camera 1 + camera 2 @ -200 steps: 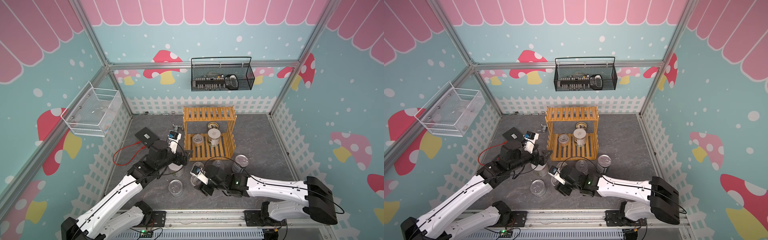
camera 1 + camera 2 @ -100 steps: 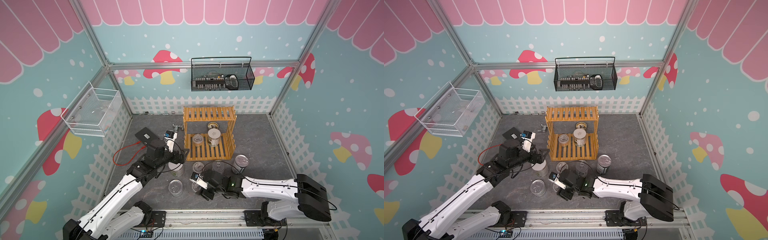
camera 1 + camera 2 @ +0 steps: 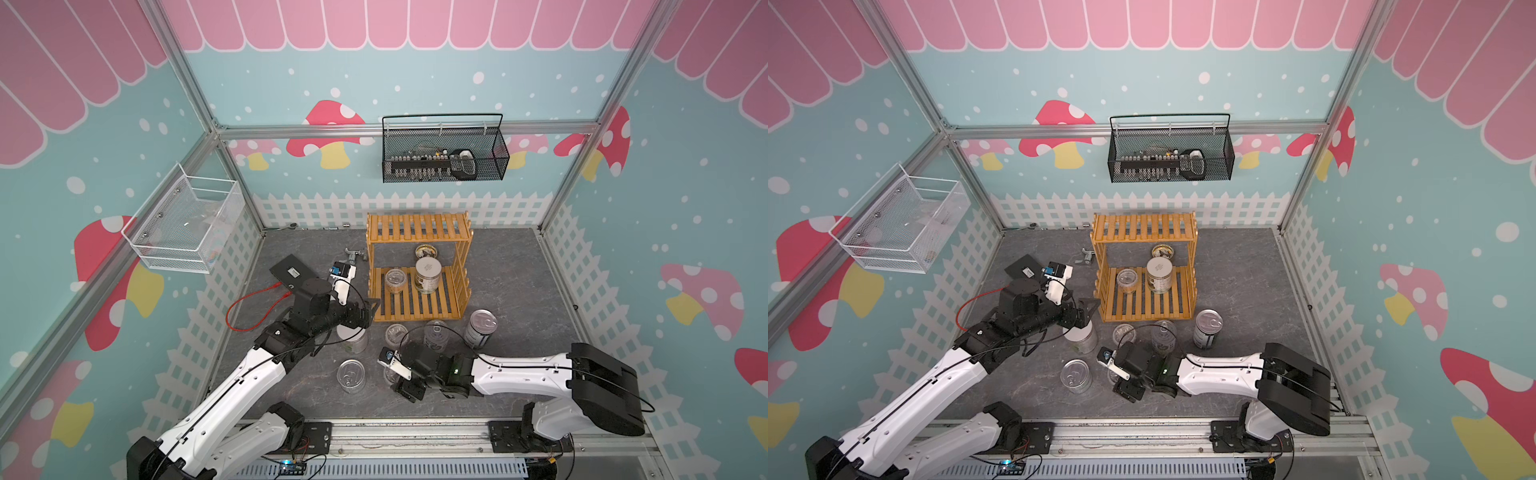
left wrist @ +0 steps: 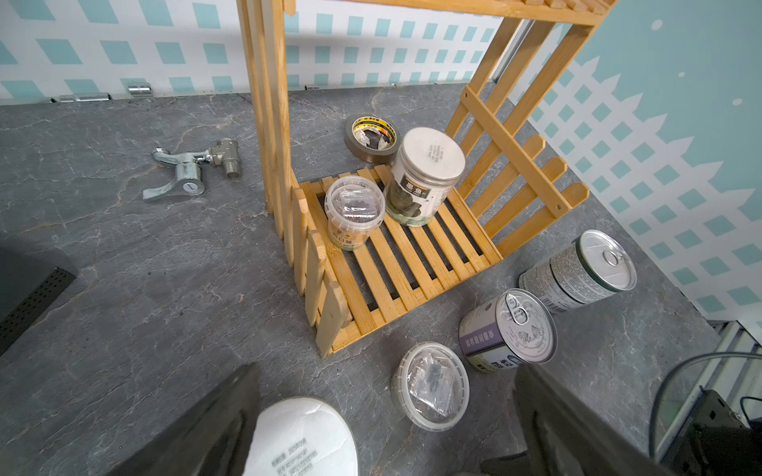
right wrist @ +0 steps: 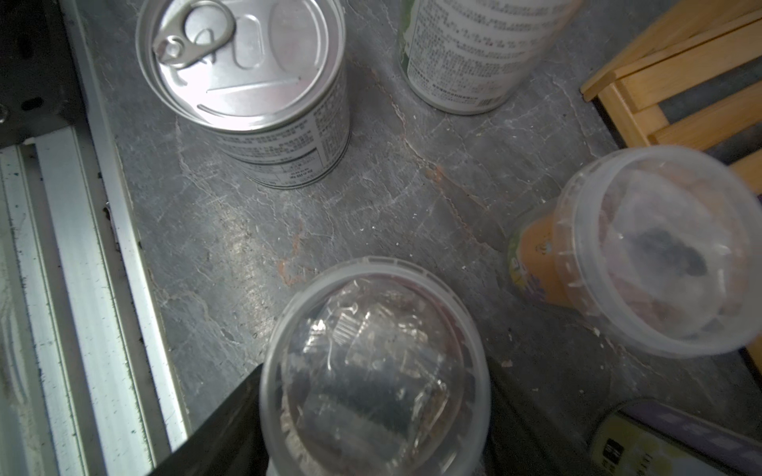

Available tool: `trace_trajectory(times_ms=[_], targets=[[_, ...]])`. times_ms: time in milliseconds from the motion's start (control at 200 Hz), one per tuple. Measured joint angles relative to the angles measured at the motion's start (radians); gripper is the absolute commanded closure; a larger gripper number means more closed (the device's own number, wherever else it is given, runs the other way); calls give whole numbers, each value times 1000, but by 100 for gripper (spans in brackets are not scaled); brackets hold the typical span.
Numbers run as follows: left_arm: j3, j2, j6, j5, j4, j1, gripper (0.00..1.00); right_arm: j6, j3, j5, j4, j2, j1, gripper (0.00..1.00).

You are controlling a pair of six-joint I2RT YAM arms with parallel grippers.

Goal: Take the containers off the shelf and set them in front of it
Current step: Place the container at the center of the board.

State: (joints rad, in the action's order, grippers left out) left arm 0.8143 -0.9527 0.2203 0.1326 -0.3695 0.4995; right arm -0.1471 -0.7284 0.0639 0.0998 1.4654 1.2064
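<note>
The wooden shelf (image 3: 417,226) (image 3: 1144,226) (image 4: 412,263) carries two containers on its lower tier: a clear jar (image 3: 395,280) (image 4: 354,210) and a white-lidded jar (image 3: 428,274) (image 4: 426,177). Several stand in front of it: a white-lidded jar (image 3: 353,338) (image 4: 301,437), a clear jar (image 3: 395,332) (image 4: 431,385) and three tins (image 3: 436,332) (image 3: 480,328) (image 3: 351,376). My left gripper (image 3: 368,313) (image 3: 1088,311) (image 4: 387,371) hangs open above the front white-lidded jar. My right gripper (image 3: 395,376) (image 5: 375,379) flanks another clear jar (image 5: 375,366). Its wide lid hides any contact.
A roll of tape (image 3: 426,251) (image 4: 373,138) lies under the shelf's upper tier. A metal tap (image 3: 353,253) (image 4: 189,173), black box (image 3: 291,272) and red cable (image 3: 249,307) lie left. Wire baskets (image 3: 444,164) (image 3: 183,224) hang on the walls. The front rail (image 5: 82,288) is near my right gripper.
My right arm has lowered the clear jar to the table in front of the shelf. My left gripper has shifted only a little and stays open.
</note>
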Motion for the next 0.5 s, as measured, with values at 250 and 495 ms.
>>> trace_trajectory(times_ms=[250, 495], targets=[[-10, 1, 0, 16, 0, 0, 1, 5, 1, -2, 1, -1, 0, 24], [-12, 0, 0, 30, 0, 0, 1, 8, 8, -3, 3, -6, -1, 21]])
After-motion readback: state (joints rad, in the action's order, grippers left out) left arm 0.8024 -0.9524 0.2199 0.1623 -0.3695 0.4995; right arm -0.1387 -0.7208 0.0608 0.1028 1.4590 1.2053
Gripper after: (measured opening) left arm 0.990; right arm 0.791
